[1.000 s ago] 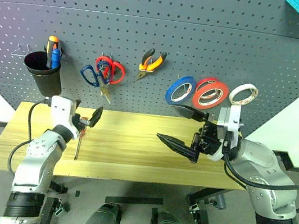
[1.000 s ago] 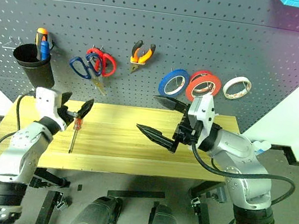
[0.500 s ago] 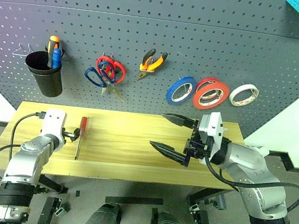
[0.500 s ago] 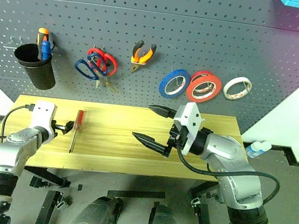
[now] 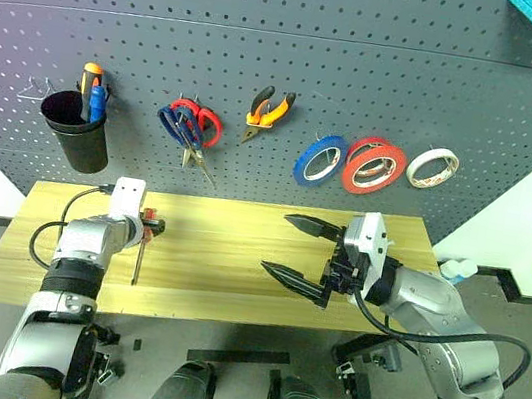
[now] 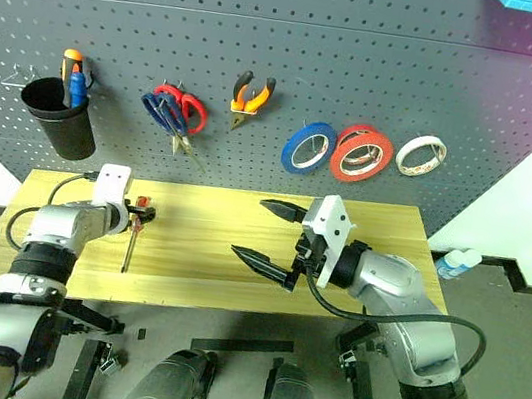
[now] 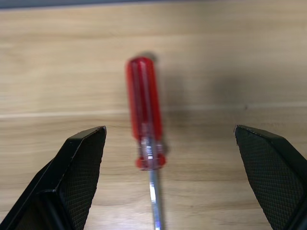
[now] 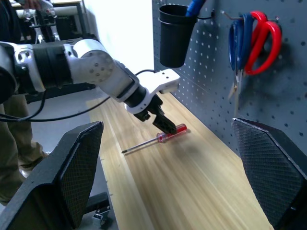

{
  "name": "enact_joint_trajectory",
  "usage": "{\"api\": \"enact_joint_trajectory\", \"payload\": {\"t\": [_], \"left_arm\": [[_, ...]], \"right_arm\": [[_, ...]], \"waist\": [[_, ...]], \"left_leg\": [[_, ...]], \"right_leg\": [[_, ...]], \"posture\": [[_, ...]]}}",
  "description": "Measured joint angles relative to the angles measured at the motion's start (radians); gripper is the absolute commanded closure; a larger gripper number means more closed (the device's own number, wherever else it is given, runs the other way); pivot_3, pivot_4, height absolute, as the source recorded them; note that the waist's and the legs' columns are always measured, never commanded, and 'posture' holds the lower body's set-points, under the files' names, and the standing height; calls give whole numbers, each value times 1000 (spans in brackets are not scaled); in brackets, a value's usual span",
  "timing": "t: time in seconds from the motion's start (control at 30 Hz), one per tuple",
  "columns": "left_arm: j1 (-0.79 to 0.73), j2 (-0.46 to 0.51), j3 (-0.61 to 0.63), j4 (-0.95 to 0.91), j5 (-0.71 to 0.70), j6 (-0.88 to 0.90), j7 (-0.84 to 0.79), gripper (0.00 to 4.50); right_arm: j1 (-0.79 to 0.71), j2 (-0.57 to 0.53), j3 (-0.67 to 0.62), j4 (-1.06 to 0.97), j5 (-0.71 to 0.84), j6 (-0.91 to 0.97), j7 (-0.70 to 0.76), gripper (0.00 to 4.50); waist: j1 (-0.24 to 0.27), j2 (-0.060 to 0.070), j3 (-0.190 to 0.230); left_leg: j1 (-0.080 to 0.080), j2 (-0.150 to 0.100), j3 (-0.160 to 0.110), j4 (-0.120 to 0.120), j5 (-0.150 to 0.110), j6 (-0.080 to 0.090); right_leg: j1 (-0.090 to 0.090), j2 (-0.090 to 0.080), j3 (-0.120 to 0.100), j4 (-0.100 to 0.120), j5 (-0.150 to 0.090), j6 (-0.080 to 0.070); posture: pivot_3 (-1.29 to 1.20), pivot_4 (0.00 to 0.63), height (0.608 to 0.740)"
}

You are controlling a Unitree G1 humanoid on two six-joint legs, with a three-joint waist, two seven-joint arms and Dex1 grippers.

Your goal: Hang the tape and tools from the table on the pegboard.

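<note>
Screwdriver (image 7: pixel 144 115) on table (image 5: pixel 227 254): light, stiff, slick handle, I'd pinch it mid-handle | left gripper (image 7: pixel 170 167) jaws apart astride it | right gripper (image 5: pixel 296 250) spread, empty

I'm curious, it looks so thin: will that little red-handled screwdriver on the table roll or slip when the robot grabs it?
Probably stiff and light: the screwdriver has a thin metal shaft. Its rounded, glossy handle may roll on the smooth table or slip between the left gripper and its open fingers.
</note>
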Motion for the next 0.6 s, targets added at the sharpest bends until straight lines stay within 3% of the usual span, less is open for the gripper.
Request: {"api": "enact_joint_trajectory", "payload": {"t": [0.6], "left_arm": [[-158, 5, -1, 431, 45, -200, 5, 39]], "right_arm": [[76, -10, -17, -61, 6, 23, -45, 0]], "waist": [[-13, -5, 20]], "left_leg": [[-2, -1, 0, 0, -1, 1]], "right_leg": [[-1, -3, -1, -1, 0, 1]], "posture": [[-70, 227, 740]]}}
